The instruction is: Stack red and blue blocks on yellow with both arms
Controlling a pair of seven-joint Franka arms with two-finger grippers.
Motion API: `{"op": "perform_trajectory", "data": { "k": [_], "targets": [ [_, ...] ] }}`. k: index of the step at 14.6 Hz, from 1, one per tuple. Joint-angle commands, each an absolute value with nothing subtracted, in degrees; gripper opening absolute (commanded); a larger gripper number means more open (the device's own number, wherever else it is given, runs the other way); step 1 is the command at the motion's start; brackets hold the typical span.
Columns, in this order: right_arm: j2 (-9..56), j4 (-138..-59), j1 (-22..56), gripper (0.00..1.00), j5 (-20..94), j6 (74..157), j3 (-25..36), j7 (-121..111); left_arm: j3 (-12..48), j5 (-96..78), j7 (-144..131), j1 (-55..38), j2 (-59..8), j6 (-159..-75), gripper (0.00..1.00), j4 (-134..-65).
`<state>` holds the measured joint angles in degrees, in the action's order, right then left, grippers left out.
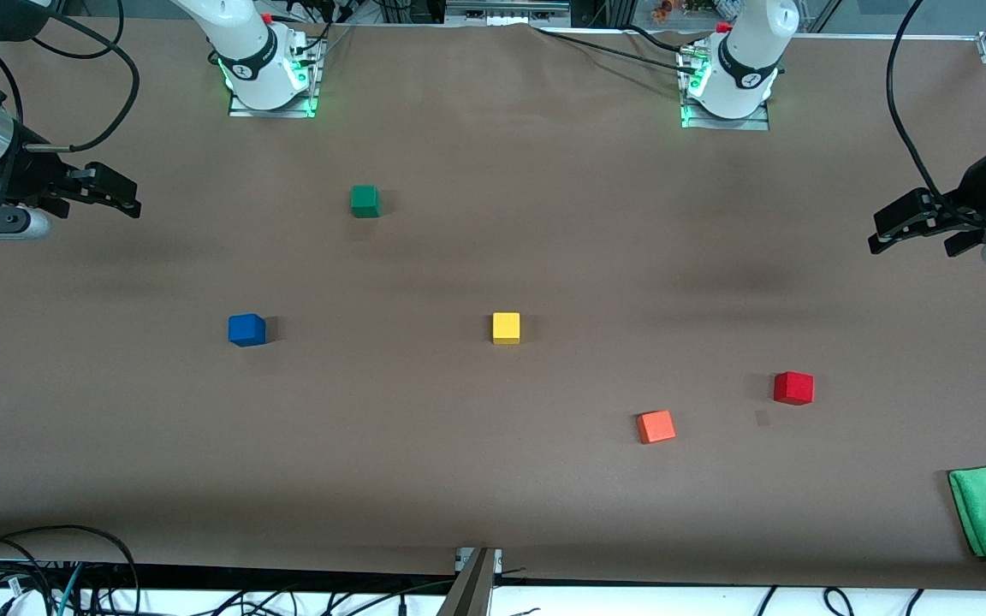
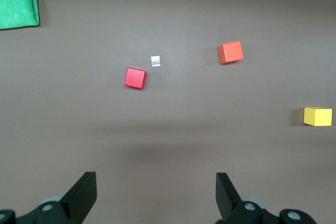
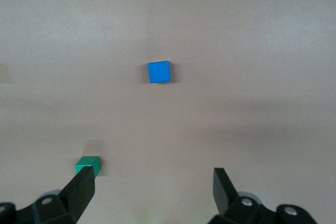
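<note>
Nothing stacked yet: the yellow cube (image 1: pixel 506 328) sits alone mid-worktop, the natural base for both arms to reach. The blue block (image 1: pixel 246 329) lies beside it toward the right arm's end, the red block (image 1: pixel 793 387) toward the left arm's end, slightly nearer the front camera. The right pincer (image 1: pixel 121 195) hangs spread wide and empty over its worktop edge; the left pincer (image 1: pixel 895 229) likewise (each arm apparently gets the nearer block).
</note>
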<state>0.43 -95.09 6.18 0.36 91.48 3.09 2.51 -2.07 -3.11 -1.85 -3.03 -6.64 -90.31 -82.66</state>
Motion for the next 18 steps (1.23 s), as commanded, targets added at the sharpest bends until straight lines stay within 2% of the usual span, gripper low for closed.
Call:
{"op": "perform_trajectory", "data": {
  "k": [1,18],
  "targets": [
    [0.4,-94.4,6.2,1.0,0.9,90.6,3.3,3.3,-2.2,-4.0,-0.5,-2.7,-6.9,-89.3,1.0,-81.8],
    [0.4,-94.4,6.2,1.0,0.9,90.4,3.3,3.3,-2.2,-4.1,-0.9,-2.8,-6.9,-88.9,1.0,-80.9]
  ]
}}
